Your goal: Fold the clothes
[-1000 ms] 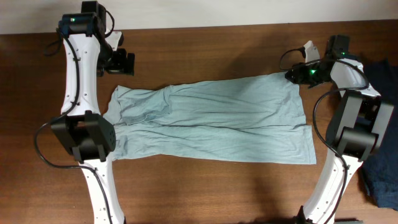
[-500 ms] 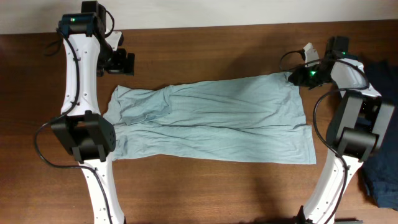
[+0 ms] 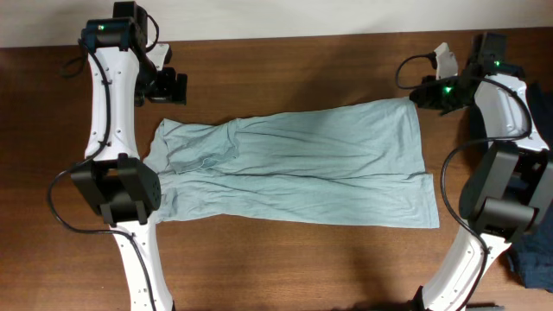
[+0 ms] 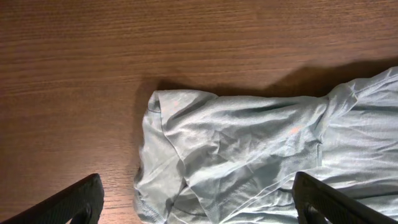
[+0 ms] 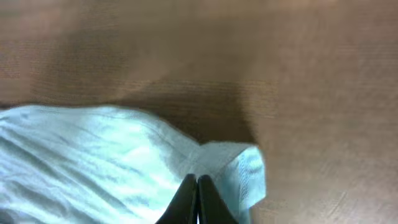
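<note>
- The brown wooden table (image 3: pixel 285 259) carries everything and fills most of the overhead view.
- The T-shirt (image 3: pixel 294 168), pale grey-blue and wrinkled, lies flat in the middle of the table. It is folded into a long band that runs from left to right, and the sleeve end is bunched at the left.
- The left arm (image 3: pixel 112 95) stands at the left side of the table and reaches to the far edge, just beyond the far left corner of the T-shirt.
- The right arm (image 3: pixel 501 99) stands at the right side and reaches to the far right corner of the T-shirt.
- A dark navy garment (image 3: pixel 534 255) lies at the right edge of the table, partly behind the right arm.
- The left jaws are wide apart and hold nothing. In the left wrist view the two fingers (image 4: pixel 74 202) hang above the bunched sleeve end without touching it.
- The right jaws are pressed together on the far right corner of the T-shirt. In the right wrist view, which is blurred, the fingers (image 5: pixel 186 202) meet on the fabric, and the corner curls up beside them.
</note>
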Available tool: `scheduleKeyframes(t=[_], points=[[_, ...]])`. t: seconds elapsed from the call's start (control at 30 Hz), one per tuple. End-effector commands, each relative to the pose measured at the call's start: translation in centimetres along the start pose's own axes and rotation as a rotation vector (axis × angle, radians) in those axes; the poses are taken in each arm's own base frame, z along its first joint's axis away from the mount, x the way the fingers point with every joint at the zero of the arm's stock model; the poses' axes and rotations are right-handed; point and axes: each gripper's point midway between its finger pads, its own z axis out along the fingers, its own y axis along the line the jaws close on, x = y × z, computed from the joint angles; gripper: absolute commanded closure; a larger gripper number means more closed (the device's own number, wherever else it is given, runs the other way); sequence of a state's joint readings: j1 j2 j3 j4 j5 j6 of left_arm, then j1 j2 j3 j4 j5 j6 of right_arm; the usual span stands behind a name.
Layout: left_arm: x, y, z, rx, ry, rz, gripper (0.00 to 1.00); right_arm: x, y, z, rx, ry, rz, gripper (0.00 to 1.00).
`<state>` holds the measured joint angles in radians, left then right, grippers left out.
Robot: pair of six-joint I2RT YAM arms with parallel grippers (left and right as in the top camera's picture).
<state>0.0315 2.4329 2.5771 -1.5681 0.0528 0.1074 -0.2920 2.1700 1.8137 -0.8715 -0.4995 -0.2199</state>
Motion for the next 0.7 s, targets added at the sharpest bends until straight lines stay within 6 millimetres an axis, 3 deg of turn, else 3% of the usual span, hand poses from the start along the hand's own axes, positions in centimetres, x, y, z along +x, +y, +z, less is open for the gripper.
scheduleKeyframes(t=[0.0, 0.2, 0.37, 0.67], points=[[0.2, -0.3, -0.1, 0.012, 0.007, -0.007, 0.04, 0.6, 1.1, -1.0, -0.023, 0.025, 0.013, 0.96], [0.6, 0.1, -0.6, 0.011, 0.013, -0.019, 0.05, 3.1, 1.8, -1.6, -0.029, 0.125, 0.117, 0.96], [1.1, 0.1, -0.9, 0.013, 0.027, -0.021, 0.05, 6.4, 1.6, -2.2, 0.022, 0.26, 0.202, 0.96], [1.0, 1.1, -2.6, 0.008, -0.015, -0.042, 0.04, 9.6, 1.5, -3.4, 0.081, 0.398, 0.262, 0.96]])
